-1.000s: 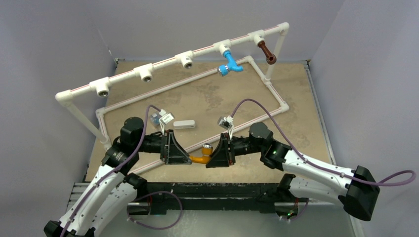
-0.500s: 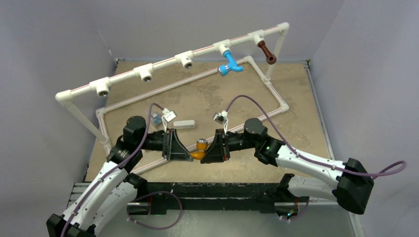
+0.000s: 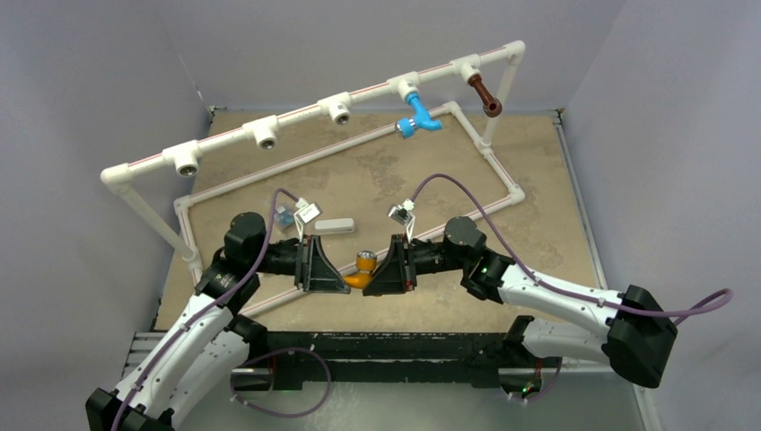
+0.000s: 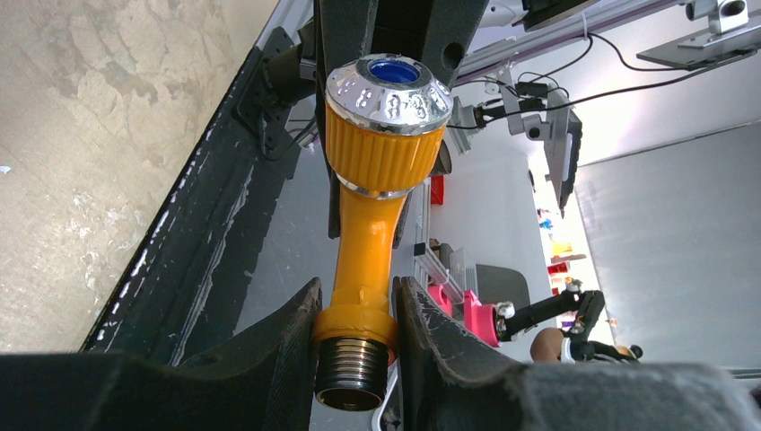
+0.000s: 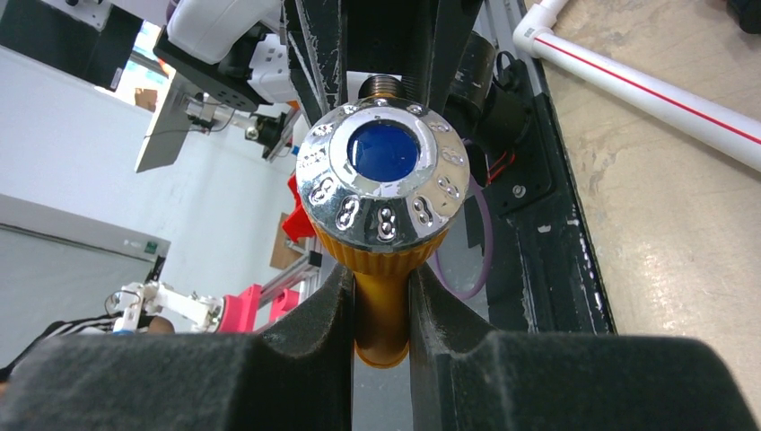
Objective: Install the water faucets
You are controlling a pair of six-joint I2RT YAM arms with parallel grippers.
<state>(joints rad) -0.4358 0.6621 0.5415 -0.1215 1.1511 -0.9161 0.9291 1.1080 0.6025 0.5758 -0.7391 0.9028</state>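
Both grippers: meeting at the near edge of the pipe frame [image 3: 513, 50], nose to nose, with one faucet between them.
Left gripper [image 4: 355, 328]: mine, drawn in to a narrow gap, fingers pressed on the orange collar just above the threaded metal end. That leaves the thread bare.
Right gripper [image 5: 381, 305]: mine, almost fully closed, pinching the spout just past the silver-capped knob with the blue centre.
Orange-yellow faucet [image 4: 368, 206]: held in the air by both, not in any socket of the frame.
Why two holds: I judge this a handover, so the faucet is never loose while its grip changes.
Empty sockets: three tee fittings [image 3: 266, 135] along the left and middle of the frame's raised rail, mouths facing me.
Blue faucet [image 3: 415, 115]: seated right of those, spout hanging down.
Brown faucet [image 3: 485, 95]: seated at the frame's far right end.
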